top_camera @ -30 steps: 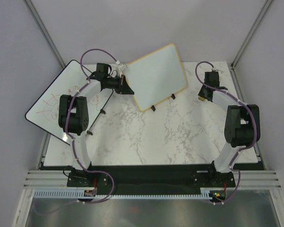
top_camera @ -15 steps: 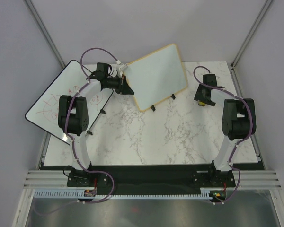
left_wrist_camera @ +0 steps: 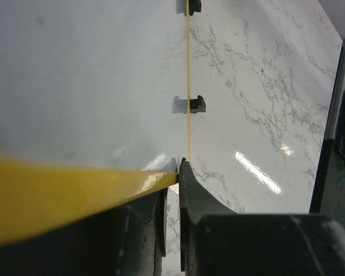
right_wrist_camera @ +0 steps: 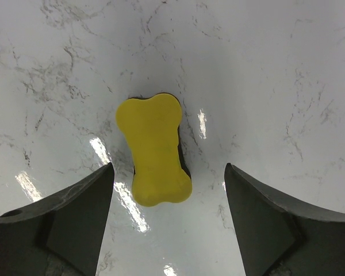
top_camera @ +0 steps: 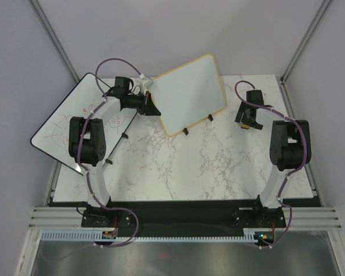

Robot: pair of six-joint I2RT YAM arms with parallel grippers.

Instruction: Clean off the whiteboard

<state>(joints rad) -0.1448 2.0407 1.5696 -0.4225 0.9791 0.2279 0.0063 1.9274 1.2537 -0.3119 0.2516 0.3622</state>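
Note:
The whiteboard [top_camera: 190,92], tan-framed with two black feet [top_camera: 186,131], stands tilted at the back of the marble table. My left gripper [top_camera: 151,108] is shut on its left edge. In the left wrist view the frame [left_wrist_camera: 75,195] runs into the nearly closed jaws of the left gripper [left_wrist_camera: 178,164], and both feet show beyond. A yellow bone-shaped eraser [right_wrist_camera: 154,149] lies flat on the table. My right gripper [right_wrist_camera: 168,168] hovers over it, open, its fingers wide on either side and not touching it. From above, the right gripper [top_camera: 247,119] is right of the board.
A larger black-edged whiteboard [top_camera: 63,123] with red scribbles leans over the table's left edge, under the left arm. The marble table [top_camera: 207,167] stretches in front. Metal frame posts [top_camera: 293,63] rise at the back corners.
The right gripper has gone from shut to wide open and the right arm has drawn slightly left. The left gripper and the whiteboard have hardly moved.

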